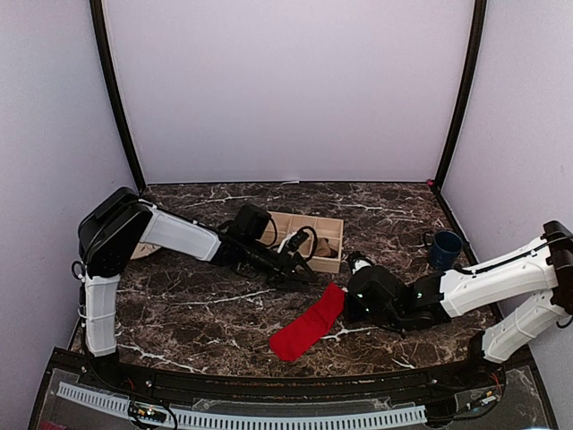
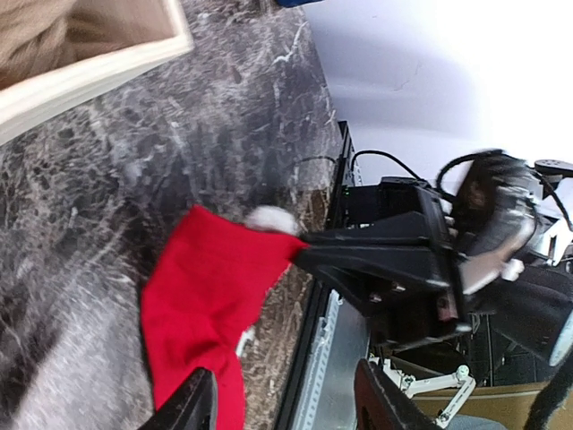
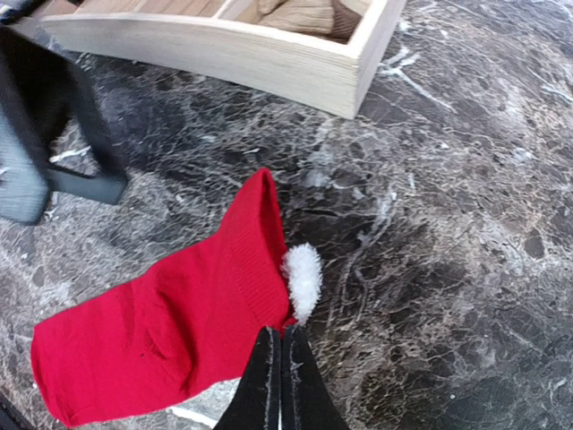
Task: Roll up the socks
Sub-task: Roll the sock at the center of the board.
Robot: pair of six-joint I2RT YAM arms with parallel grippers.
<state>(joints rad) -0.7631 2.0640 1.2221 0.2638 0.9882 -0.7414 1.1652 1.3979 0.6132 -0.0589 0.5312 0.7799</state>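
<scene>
A bright red sock (image 1: 306, 324) lies partly on the marble table, its raised cuff pointing to the back right, with a white pompom (image 3: 303, 279) at the cuff. My right gripper (image 3: 281, 339) is shut on the cuff's edge, beside the pompom. It also shows in the left wrist view as the black right gripper (image 2: 309, 253) meeting the red sock (image 2: 206, 291). My left gripper (image 2: 286, 408) hovers open above the sock's far side with nothing between its fingers (image 2: 192, 408). The left gripper (image 1: 300, 266) is beside the box. A tan-brown sock (image 3: 309, 13) lies in the wooden box (image 1: 309, 240).
The low wooden box (image 3: 269, 58) stands just behind the red sock. A dark blue mug (image 1: 445, 248) sits at the right, near the wall. A beige disc (image 1: 148, 251) peeks out behind the left arm. The table's near edge has a black rail (image 1: 286, 394).
</scene>
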